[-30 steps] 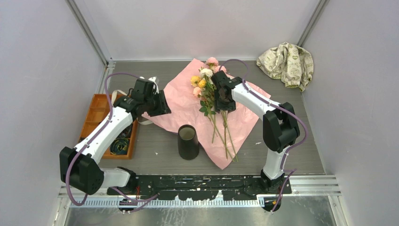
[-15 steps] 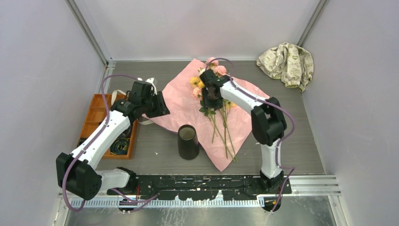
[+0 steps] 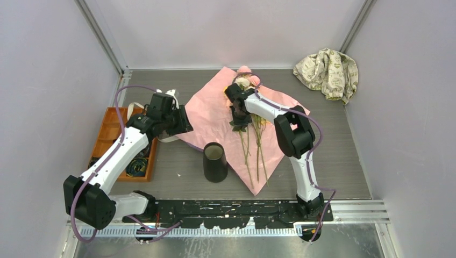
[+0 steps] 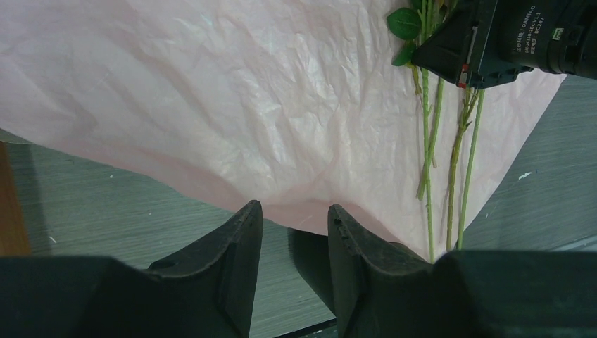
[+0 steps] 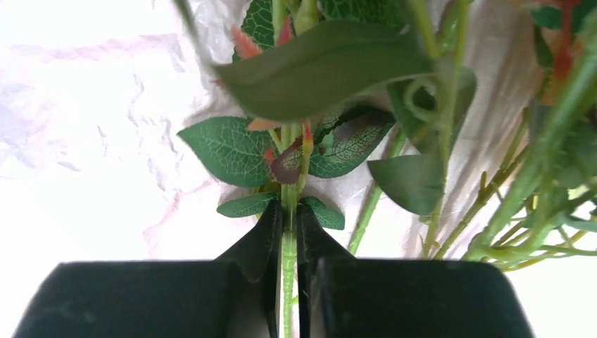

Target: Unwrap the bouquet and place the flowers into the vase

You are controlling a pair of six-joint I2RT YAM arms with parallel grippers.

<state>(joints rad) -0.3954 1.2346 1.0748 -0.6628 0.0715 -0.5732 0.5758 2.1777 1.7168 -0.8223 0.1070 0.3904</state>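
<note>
While wrapping paper (image 3: 207, 115) lies opened at mid table, step in hand: picking flowers (image 5: 324, 67) off it. Right hand (image 5: 287, 215) clenched on 1 stem; left hand (image 4: 294, 211) released, empty. Still to do: lift stem, stand it in vase (image 3: 215, 160) toward near edge.

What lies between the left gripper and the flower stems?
Only the spread pink paper lies between the left gripper and the flower stems. The left wrist view shows this most clearly.

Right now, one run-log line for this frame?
right claw: shut on flower stem | left claw: open, empty, above wrapping paper edge | vase: upright, empty
</note>
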